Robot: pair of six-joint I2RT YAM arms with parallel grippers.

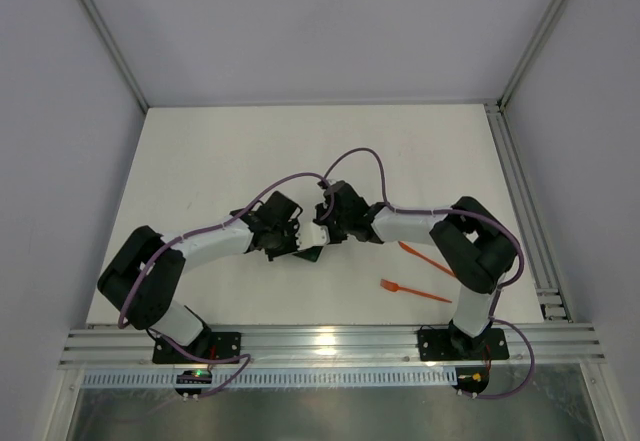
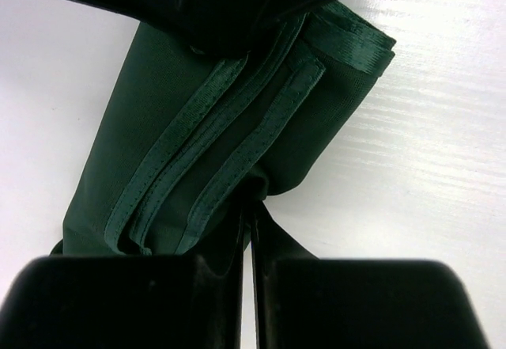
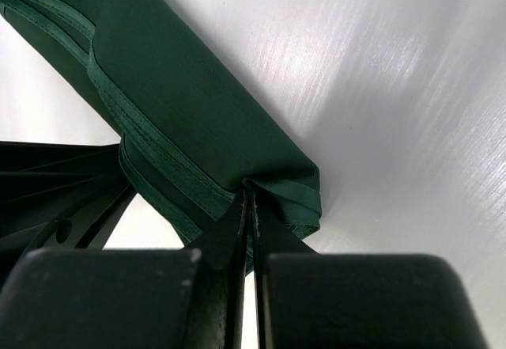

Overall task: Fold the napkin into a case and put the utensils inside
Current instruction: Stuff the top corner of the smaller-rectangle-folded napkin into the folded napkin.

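Observation:
The dark green napkin (image 2: 237, 111) lies folded into a narrow oblong with several hemmed layers showing; it also shows in the right wrist view (image 3: 182, 88). From above only a small green bit (image 1: 312, 254) shows under the two grippers. My left gripper (image 2: 251, 206) is shut on one long edge of the cloth. My right gripper (image 3: 249, 191) is shut on the folded corner at one end. They meet at the table's middle, left gripper (image 1: 287, 243), right gripper (image 1: 326, 231). Two orange utensils lie to the right: one (image 1: 415, 291) in the open, one (image 1: 414, 251) partly under my right arm.
The white table (image 1: 220, 161) is bounded by grey walls and an aluminium rail (image 1: 320, 346) at the near edge. A rail (image 1: 525, 211) runs along the right side. My right arm's elbow (image 1: 480, 246) hangs over the utensils' area.

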